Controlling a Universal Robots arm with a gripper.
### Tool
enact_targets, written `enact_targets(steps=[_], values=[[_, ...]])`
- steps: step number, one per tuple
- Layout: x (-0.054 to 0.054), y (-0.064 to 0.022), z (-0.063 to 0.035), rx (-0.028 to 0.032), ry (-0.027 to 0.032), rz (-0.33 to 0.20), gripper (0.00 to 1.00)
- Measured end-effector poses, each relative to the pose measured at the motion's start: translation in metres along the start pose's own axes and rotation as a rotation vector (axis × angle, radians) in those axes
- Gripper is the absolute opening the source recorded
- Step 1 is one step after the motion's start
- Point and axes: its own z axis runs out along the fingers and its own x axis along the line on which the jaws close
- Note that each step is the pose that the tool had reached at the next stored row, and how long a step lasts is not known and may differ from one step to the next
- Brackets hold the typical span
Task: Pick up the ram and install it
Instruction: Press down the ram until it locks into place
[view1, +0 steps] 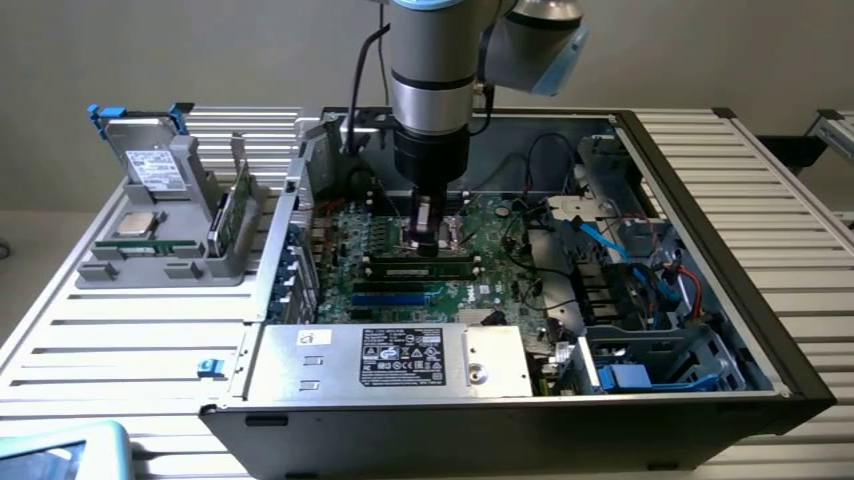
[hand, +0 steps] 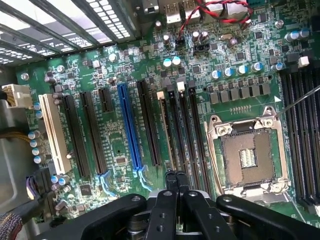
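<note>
While the arm stands over the open black computer case (view1: 534, 425), the tool (view1: 430, 240) hangs with its fingers pressed together and nothing between them. Its tips sit directly above the ram (view1: 395, 266), a long, narrow green circuit-board stick with small dark chips. The ram lies along a black slot on the green motherboard (view1: 350, 222), roughly at the middle of the board. Whether the tips touch its upper edge cannot be told.

In the wrist view, the closed tool (hand: 176, 176) points down at the motherboard (hand: 230, 85). The ram (hand: 165, 131) appears edge-on in a slot just beside the tool tips, between the blue expansion slot (hand: 129, 127) and the silver square processor socket (hand: 247, 155).

At the near side of the case lies a silver metal power supply box with a black label (view1: 400, 360). On the white slatted surface (view1: 120, 340), at the exterior view's left, stands a grey moulded holder (view1: 147, 272), well apart from the tool.
</note>
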Motion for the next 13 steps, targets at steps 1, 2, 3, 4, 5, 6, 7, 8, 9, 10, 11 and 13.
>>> enact_targets(steps=[1, 2, 3, 4, 5, 6, 7, 8, 9, 10, 11, 13], values=[[0.0001, 0.0000, -0.0001, -0.0004, 0.0012, 0.010, 0.11], [0.0001, 0.0000, -0.0001, -0.0010, 0.0023, 0.021, 0.11], [0.0001, 0.0000, -0.0001, -0.0015, 0.0030, 0.033, 0.11], [0.0001, 0.0000, -0.0001, -0.0021, 0.0038, 0.044, 0.11], [0.0001, 0.0000, -0.0001, -0.0025, 0.0045, 0.055, 0.11], [0.0001, 0.0000, -0.0001, -0.0031, 0.0054, 0.067, 0.11], [0.0001, 0.0000, -0.0001, -0.0037, 0.0061, 0.079, 0.11], [0.0001, 0.0000, -0.0001, -0.0042, 0.0069, 0.090, 0.11], [0.0001, 0.0000, -0.0001, -0.0048, 0.0075, 0.102, 0.11], [0.0001, 0.0000, -0.0001, -0.0055, 0.0080, 0.114, 0.11], [0.0001, 0.0000, -0.0001, -0.0062, 0.0085, 0.126, 0.11], [0.0001, 0.0000, -0.0001, -0.0075, 0.0095, 0.150, 0.11]])
